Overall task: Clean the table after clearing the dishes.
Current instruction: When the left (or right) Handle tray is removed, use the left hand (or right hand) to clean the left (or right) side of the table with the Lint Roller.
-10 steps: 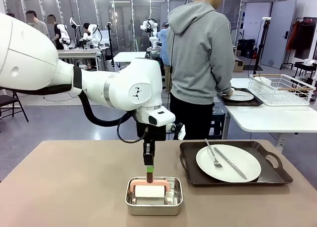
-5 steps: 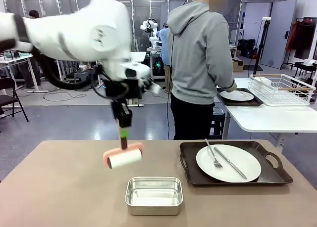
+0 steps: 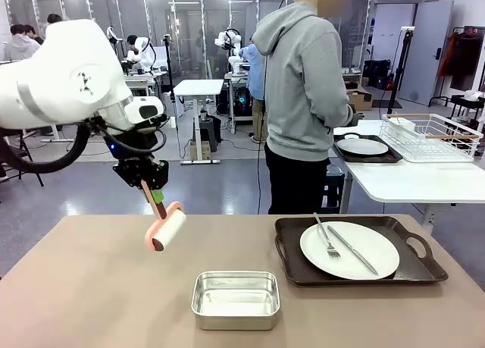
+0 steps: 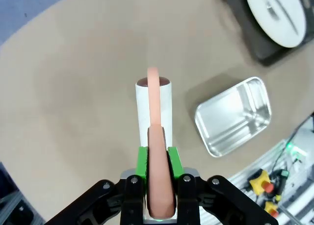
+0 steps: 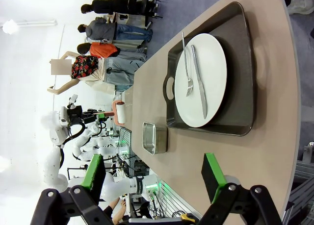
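Gripping the salmon-pink handle of a white cylindrical lint roller [image 3: 167,228], our left gripper [image 3: 156,195] holds it above the left half of the large matte taupe-brown table [image 3: 83,287]. Our right gripper [image 5: 154,171] stands with jaws wide apart, holding nothing. We see one round white plate [image 3: 349,249], carrying a metal fork [image 3: 326,239] and knife [image 3: 353,251], on the dark rectangular handled tray [image 3: 419,271] at the table's right. The rectangular steel pan [image 3: 235,299] sits empty at front centre.

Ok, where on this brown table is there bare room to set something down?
Widest bare patch: the left half of the table, from its left edge to the steel pan, though the left gripper holds a lint roller over it. A strip lies between the pan and the far edge. Crowded: the right side, under the tray and plate.
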{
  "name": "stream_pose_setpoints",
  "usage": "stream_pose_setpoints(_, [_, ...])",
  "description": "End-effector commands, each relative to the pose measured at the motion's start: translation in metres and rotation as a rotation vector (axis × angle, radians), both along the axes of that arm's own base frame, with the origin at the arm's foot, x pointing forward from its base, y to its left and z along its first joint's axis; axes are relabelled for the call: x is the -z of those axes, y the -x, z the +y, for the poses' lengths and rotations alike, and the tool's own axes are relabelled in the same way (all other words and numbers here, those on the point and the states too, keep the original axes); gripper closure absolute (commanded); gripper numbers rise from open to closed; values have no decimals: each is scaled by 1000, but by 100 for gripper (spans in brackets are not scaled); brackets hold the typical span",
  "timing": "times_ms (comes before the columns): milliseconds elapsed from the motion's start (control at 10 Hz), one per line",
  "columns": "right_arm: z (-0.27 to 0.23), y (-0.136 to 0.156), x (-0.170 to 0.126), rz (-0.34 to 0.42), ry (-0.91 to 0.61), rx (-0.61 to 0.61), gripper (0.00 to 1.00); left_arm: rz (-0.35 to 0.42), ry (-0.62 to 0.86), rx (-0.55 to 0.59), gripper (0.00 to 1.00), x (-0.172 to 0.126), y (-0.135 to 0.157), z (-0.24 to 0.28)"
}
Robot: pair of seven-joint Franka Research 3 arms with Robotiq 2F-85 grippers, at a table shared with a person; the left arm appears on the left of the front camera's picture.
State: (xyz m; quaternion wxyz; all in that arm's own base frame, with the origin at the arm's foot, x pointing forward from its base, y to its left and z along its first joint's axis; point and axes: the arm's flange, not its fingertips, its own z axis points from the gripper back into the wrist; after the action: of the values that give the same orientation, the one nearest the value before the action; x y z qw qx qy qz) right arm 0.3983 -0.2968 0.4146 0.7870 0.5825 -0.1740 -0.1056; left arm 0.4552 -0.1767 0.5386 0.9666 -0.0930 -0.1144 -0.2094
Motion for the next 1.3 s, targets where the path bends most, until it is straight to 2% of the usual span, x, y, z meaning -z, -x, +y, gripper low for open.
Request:
stream_pose_setpoints(0, [1,2,-3,-5,-1,-1,0,42,-7,22,100,-11,-2,-5])
stream_pose_setpoints(400, [1,2,-3,-5,-1,-1,0,42,-7,22,100,-11,-2,-5])
stream_pose_setpoints(500, [1,2,-3,-5,-1,-1,0,26,-5,17,79,-4,1,-5])
stream_pose_setpoints(600, [1,2,-3,-5,-1,-1,0,63,118,-10,79,2,-8,12])
stream_pose_setpoints(700, [1,2,-3,-5,-1,-1,0,45,176,-79,79,12,-13,27])
stream_pose_setpoints(1000, [1,2,-3,-5,-1,-1,0,106,287,-183,79,52,-25,62])
stream_pose_setpoints(1200, [1,2,-3,-5,-1,-1,0,145,395,-179,79,86,-36,82])
